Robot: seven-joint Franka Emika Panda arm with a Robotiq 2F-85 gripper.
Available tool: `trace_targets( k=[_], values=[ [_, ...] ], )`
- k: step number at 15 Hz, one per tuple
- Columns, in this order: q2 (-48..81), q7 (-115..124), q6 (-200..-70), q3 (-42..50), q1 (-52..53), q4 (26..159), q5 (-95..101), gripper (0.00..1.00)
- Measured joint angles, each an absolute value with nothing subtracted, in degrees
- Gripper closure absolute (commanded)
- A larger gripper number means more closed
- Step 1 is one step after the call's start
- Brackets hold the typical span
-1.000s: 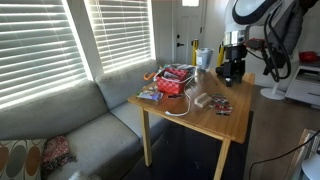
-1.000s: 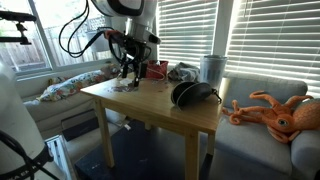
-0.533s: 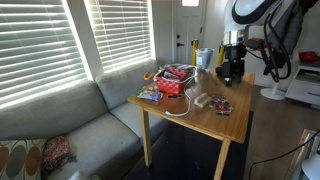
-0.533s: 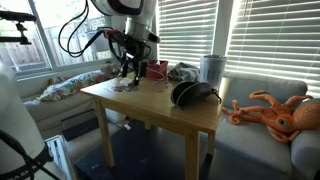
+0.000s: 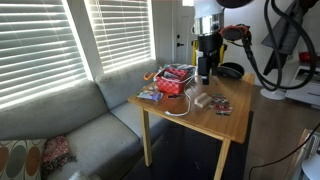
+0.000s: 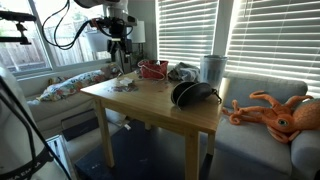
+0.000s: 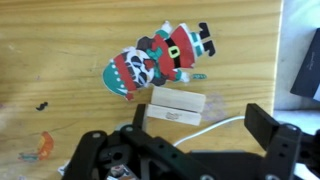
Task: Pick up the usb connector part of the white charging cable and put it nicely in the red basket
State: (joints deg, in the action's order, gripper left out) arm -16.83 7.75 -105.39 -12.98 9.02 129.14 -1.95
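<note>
Plainly, nothing of the task is done yet. The white charging cable [image 5: 181, 108] lies out on the desk [image 5: 243, 108], running from beside the red basket [image 5: 176, 80] in a loop toward the desk's near edge in an exterior view. We cannot tell whether its other end reaches into the basket. The gripper [image 5: 204, 74] hangs above the middle of the desk, close to the basket's inner side, and the wrist view shows its jaws spread wide with nothing between them. Below it we see two pale wooden blocks and a thin stretch of white cord, next to a colourful Christmas cut-out [image 7: 160, 55]. Neither block is the usb connector. We judge that every step is left: coming down, closing on the connector, carrying it over and laying it tidily in the basket.
</note>
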Motion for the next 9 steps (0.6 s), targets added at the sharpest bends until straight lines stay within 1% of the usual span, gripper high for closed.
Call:
trace_targets(
  k=[4, 6, 9],
  values=[
    [-8.69, 16.57, -102.67, -19.64, 12.36, 119.99, 1.79, 0.0],
    [-6.76, 17.3, -102.67, -19.96, 13.1, 118.99, 1.92, 0.0],
    [-7.23, 17.12, -102.66, -19.08, 12.97, 119.13, 1.92, 0.0]
  ],
)
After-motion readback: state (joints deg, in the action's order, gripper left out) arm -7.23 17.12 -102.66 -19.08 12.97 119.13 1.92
